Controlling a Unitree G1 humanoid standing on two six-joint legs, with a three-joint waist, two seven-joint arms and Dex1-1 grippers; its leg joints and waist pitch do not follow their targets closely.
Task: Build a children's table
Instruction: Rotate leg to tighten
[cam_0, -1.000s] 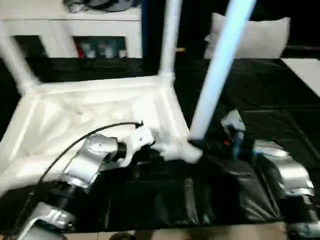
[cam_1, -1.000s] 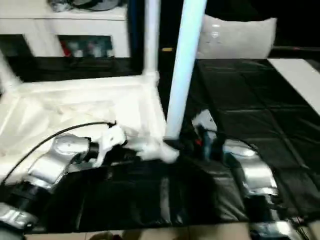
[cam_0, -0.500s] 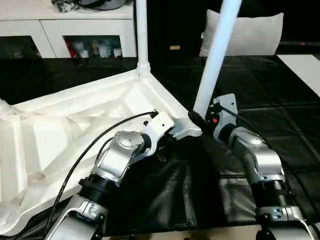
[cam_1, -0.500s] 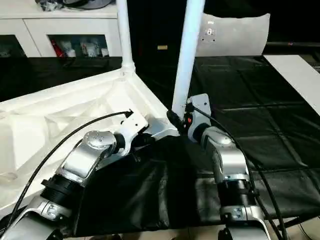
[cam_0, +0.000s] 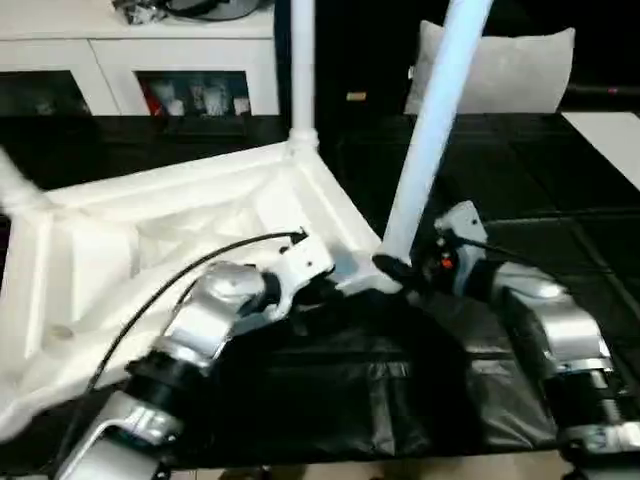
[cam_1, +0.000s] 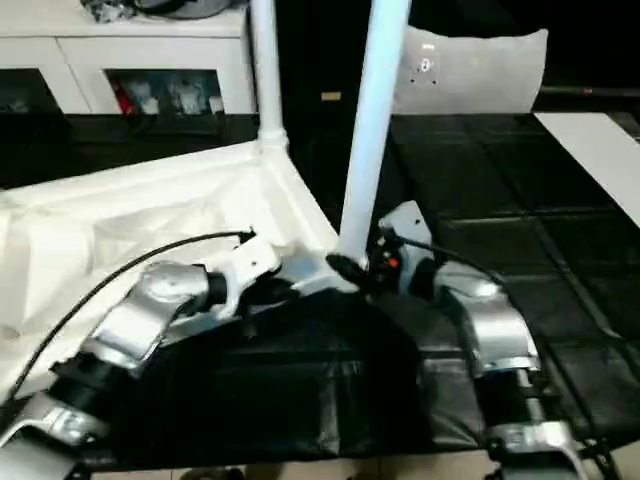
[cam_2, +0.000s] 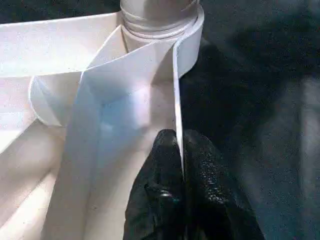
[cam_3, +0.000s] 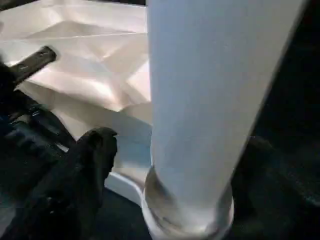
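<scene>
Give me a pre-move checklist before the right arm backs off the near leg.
1. Left hand pinching the rim of the table top: ok, fingers closed on the thin edge.
2. Near leg standing in its corner socket: ok, though seating depth: cannot tell.
3. Right hand clear of the near leg: ok, fingers stand apart on either side of it.
4. Far leg in its socket: ok, upright.
5. Left corner leg in place: ok, fitted.
6. Fourth leg fitted: cannot tell.
</scene>
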